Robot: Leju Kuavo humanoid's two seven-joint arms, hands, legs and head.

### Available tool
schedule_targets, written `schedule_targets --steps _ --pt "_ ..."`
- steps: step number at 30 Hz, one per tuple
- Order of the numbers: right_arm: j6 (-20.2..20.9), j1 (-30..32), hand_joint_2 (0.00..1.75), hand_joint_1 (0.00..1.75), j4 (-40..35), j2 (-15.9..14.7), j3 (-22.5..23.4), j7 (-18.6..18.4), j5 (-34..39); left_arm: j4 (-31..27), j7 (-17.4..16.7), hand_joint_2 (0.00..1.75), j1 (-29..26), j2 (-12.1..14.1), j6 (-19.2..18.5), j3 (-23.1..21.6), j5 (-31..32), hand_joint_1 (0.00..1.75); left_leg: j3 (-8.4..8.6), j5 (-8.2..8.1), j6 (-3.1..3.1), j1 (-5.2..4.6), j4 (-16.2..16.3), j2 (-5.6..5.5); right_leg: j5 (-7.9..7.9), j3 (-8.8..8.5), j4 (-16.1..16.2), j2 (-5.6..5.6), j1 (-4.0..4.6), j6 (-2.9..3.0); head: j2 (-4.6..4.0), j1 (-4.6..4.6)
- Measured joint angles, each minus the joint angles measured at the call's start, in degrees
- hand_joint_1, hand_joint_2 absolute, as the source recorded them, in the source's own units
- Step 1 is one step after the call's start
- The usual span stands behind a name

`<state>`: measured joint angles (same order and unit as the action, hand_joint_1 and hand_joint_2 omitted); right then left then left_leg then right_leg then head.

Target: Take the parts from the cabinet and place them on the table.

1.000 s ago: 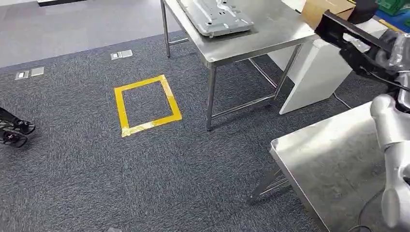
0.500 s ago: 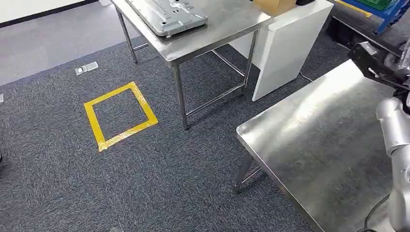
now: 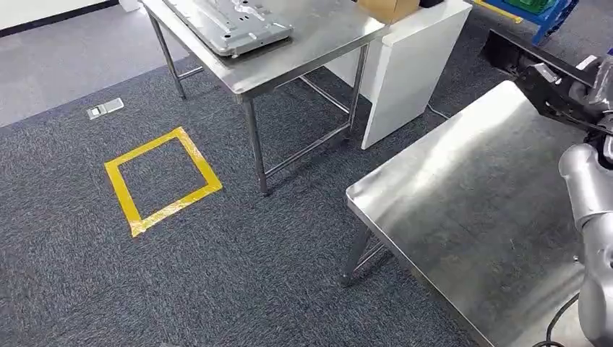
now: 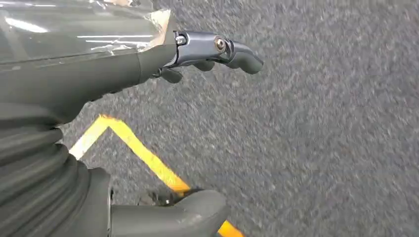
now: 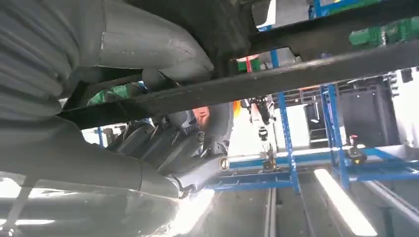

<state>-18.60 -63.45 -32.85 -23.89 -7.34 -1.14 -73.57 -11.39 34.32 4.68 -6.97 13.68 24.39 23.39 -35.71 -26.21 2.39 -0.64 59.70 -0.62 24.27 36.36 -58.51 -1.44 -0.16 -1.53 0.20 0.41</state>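
My right hand (image 3: 576,85) is raised at the upper right of the head view and grips a long black flat part (image 3: 522,55). The part sticks out over the far corner of the near steel table (image 3: 463,210). In the right wrist view the black part (image 5: 306,71) runs as a dark bar across the picture, with my right hand (image 5: 163,143) wrapped around it. My left hand (image 4: 163,64) hangs over the carpet, fingers (image 4: 232,49) and thumb (image 4: 173,217) apart with nothing between them.
A second steel table (image 3: 318,43) stands farther off and carries a large grey metal plate (image 3: 231,22). Beside it is a white cabinet (image 3: 405,65) with a cardboard box (image 3: 387,7) on top. A yellow tape square (image 3: 160,181) marks the carpet. Blue racks (image 3: 538,11) stand at the back right.
The whole view has swung, so the camera has moved: the near table fills more of the picture. My right hand still holds the black part at the upper right.
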Motion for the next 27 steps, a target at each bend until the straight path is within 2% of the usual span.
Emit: schedule_targets --steps 3,8,17,27 --pt "0.0 -0.3 1.75 1.66 0.5 -0.1 0.0 0.0 0.0 0.0 0.3 1.75 0.0 0.0 -0.2 0.0 0.1 0.00 -0.87 -0.12 0.30 -0.01 0.9 -0.02 -0.01 0.75 -0.5 0.04 0.00 -0.04 0.00 -0.06" --pt "-0.2 -0.4 1.75 1.66 1.1 -0.5 0.0 0.0 0.0 0.0 0.6 1.75 0.0 -0.2 0.0 0.0 0.5 0.00 -2.24 -0.51 0.82 -0.04 2.4 -0.02 0.34 1.97 -1.9 0.04 -0.01 -0.63 0.00 -0.06" --pt "-0.3 -0.4 1.75 1.66 1.5 -0.7 0.0 -0.4 0.0 0.0 1.0 1.75 0.0 -0.2 0.2 0.0 0.6 0.00 -4.95 -0.97 0.92 -0.07 5.3 0.01 0.66 4.79 -4.7 0.04 -0.02 -0.98 -0.02 -0.09" --pt "-1.4 -0.4 1.75 1.66 1.5 -0.9 -0.3 -0.3 -0.9 0.0 1.2 1.75 0.0 -0.4 0.4 0.6 1.2 0.00 -5.08 -0.88 0.90 -0.02 5.4 0.07 0.60 4.99 -4.9 0.03 0.00 -0.98 0.00 -0.09"
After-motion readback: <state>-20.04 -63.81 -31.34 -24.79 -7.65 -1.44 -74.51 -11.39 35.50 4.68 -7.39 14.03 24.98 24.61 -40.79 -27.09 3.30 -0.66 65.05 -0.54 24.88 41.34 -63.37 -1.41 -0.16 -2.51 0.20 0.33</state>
